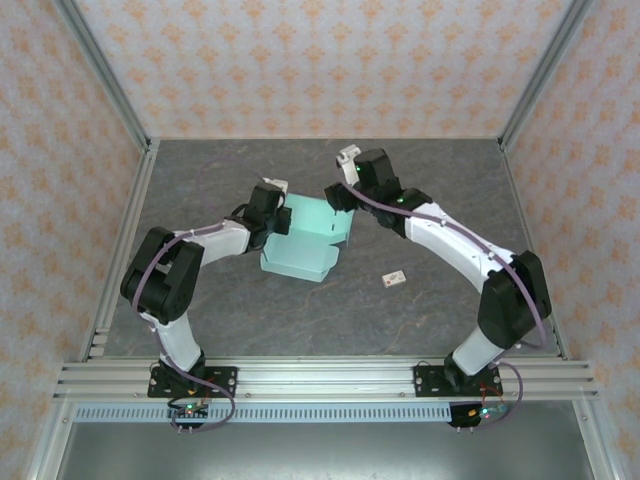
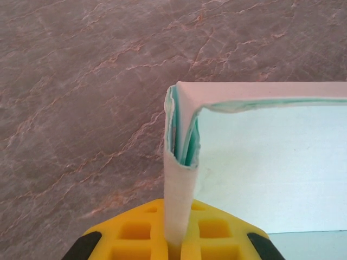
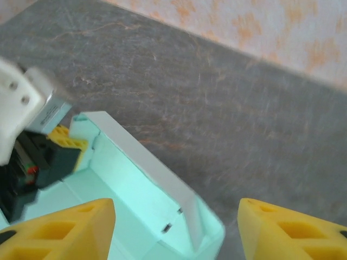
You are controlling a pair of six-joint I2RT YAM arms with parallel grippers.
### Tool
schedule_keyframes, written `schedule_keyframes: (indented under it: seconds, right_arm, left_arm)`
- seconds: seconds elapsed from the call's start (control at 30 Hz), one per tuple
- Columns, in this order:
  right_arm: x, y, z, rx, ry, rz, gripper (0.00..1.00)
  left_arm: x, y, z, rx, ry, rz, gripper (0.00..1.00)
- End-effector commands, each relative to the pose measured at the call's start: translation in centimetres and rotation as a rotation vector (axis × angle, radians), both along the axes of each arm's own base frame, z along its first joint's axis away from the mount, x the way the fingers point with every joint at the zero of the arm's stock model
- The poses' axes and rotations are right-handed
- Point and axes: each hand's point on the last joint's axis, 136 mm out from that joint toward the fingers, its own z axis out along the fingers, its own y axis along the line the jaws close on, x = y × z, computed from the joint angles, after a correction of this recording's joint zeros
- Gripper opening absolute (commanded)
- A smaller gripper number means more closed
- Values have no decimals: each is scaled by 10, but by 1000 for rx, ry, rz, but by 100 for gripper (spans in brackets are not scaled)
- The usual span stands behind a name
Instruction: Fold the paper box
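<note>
Partly folded mint-green paper box [image 1: 300, 250], held by one of two robot arms on a grey marbled surface [image 1: 200, 180].

The paper box is placed in the middle of the surface, with its base lying flat and some walls raised. An upright wall at the box's left side is gripped by the left end effector [image 2: 176, 241], the card pinched between its yellow fingers [image 2: 133, 235]. The right end effector [image 3: 176, 230] is held open over the box's right side, its fingers spread well apart and nothing clamped between them. A tiny white tag [image 1: 393, 279] with a red mark is seen on the surface, near the box's right side and apart from it.
</note>
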Motion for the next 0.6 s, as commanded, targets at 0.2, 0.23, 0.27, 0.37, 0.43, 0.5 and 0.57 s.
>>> schedule_keyframes:
  seconds: [0.2,0.23,0.27,0.37,0.43,0.5,0.57]
  right_arm:
    - [5,12,-28,227,445,-344,60]
    - [7,15,-33,235,480,-355,59]
    - [7,18,-39,242,517,-357,58]
    - [13,25,-55,264,586,-365,57]
    - [16,28,-64,259,617,-374,56]
    - [18,28,-68,250,629,-385,55]
    - [18,28,-73,243,641,-391,55]
  left_arm:
    - [-2,9,28,-20,-114,75,0]
    - [-3,10,29,-21,-118,80,0]
    - [-3,9,31,-23,-123,78,0]
    - [-4,10,32,-23,-132,79,0]
    - [-5,10,33,-25,-138,80,0]
    - [-5,9,32,-27,-139,78,0]
    - [-5,9,32,-24,-140,79,0]
